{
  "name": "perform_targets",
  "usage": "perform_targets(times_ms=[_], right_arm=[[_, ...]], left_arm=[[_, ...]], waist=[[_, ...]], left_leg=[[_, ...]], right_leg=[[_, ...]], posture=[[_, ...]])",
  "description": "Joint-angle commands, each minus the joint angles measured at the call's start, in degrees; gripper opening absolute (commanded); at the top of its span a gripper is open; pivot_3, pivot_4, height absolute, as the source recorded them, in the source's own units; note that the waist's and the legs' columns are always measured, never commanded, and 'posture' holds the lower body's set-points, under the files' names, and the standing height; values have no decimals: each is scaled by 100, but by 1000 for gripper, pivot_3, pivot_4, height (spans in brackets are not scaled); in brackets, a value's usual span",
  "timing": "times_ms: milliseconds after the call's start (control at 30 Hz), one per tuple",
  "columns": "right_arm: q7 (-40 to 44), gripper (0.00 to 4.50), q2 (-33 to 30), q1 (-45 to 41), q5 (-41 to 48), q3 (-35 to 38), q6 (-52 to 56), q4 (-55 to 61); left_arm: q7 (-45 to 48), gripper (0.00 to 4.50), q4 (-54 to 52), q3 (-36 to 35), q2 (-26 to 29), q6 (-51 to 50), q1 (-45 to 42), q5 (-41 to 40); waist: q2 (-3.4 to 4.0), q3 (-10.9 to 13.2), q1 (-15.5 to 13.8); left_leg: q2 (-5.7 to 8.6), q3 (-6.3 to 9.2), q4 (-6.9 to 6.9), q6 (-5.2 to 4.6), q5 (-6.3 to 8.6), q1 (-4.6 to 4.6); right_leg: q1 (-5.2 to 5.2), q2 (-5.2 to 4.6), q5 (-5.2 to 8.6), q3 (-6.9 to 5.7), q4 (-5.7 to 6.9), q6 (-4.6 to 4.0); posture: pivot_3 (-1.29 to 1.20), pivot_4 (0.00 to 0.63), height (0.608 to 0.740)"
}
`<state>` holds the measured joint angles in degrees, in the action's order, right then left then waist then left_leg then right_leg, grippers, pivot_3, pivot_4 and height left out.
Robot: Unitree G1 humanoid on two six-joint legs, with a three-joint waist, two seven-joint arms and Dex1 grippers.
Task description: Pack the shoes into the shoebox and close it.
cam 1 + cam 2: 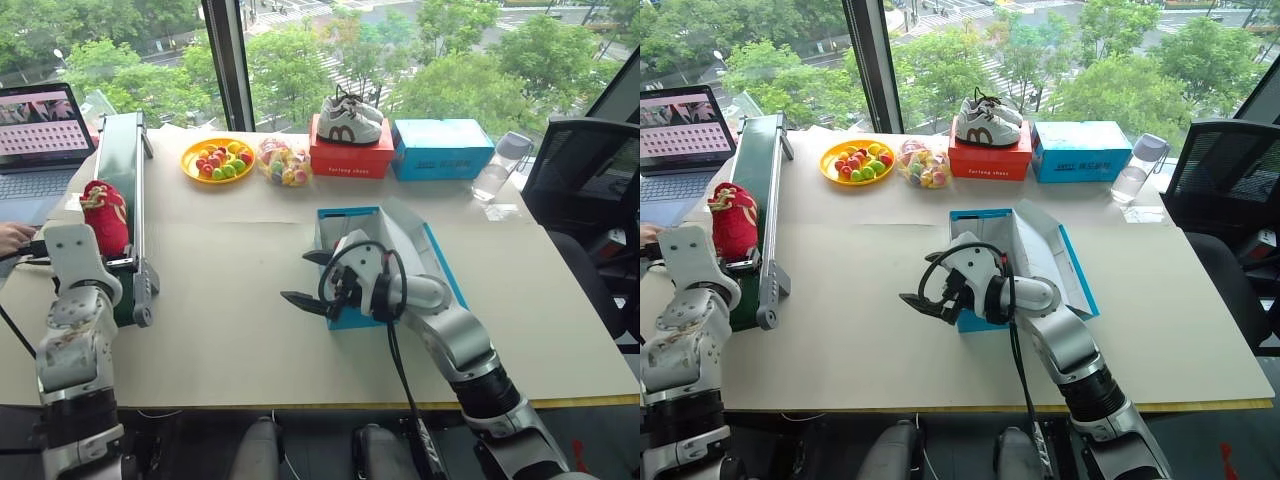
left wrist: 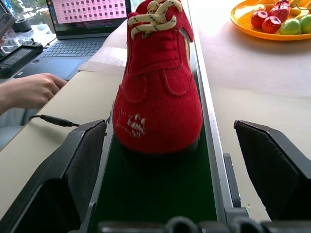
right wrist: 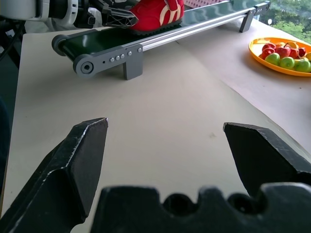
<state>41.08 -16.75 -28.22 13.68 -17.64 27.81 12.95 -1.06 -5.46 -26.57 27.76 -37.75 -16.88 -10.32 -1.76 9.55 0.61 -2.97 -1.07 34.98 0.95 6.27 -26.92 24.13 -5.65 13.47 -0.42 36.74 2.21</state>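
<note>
From the head views, a red shoe (image 1: 104,216) stands on the green conveyor belt (image 1: 125,160) at the table's left, its long axis along the belt; the open blue shoebox (image 1: 345,225) sits mid-table behind the right gripper (image 1: 305,278), fingers apart. In the left wrist view the shoe's toe faces the left gripper (image 2: 170,160), fingers spread wide either side, not touching; in the right wrist view, spread fingers hover over bare table
</note>
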Motion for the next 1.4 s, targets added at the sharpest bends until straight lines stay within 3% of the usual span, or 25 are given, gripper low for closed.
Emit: perform_targets(times_ms=[33,267,567,833,1067,1200,1400], right_arm=[[-15,4478,-1,-5,-9,30,-35,119],[-14,4478,-12,-53,-7,64,-35,111],[-4,4500,-56,-177,-19,144,-96,15],[-13,4500,-61,-186,-37,141,-123,-12],[-35,4500,-51,-194,-83,162,-127,-50],[-71,4500,-47,-197,-138,182,-122,-100],[-397,4500,176,-367,-16,473,52,-336]], left_arm=[[-51,4500,-2,-197,135,142,-53,71],[-160,4500,210,-603,-314,-1062,-190,-538],[-141,2113,-60,-542,-399,-1332,-231,-606],[-199,2113,-9,-639,-417,-1229,-316,-619],[-197,917,13,-690,-483,-994,-374,-656],[-53,917,-234,-790,-794,-16,-677,-907],[646,917,-1080,-241,-1336,729,-931,-1613]], waist=[[0,0,2],[0,0,-3],[2,-1,-40],[2,-2,-43],[2,-2,-42],[-6,1,-77],[-28,10,-126]], left_leg=[[0,0,0,0,0,0],[0,0,0,0,0,2],[0,0,-7,40,23,69],[-1,0,-12,44,24,79],[-1,0,-13,45,24,79],[-3,1,-13,46,24,76],[-3,0,-8,48,21,51]], right_leg=[[0,0,0,0,0,0],[-2,0,0,0,1,0],[-53,0,9,0,7,-2],[-61,0,16,0,7,5],[-61,0,17,0,7,5],[-61,0,17,-3,4,4],[-58,-1,5,-8,-17,-6]], posture=[[0,150,738],[0,150,738],[0,150,738],[0,150,738],[0,150,738],[0,150,738],[0,150,738]])
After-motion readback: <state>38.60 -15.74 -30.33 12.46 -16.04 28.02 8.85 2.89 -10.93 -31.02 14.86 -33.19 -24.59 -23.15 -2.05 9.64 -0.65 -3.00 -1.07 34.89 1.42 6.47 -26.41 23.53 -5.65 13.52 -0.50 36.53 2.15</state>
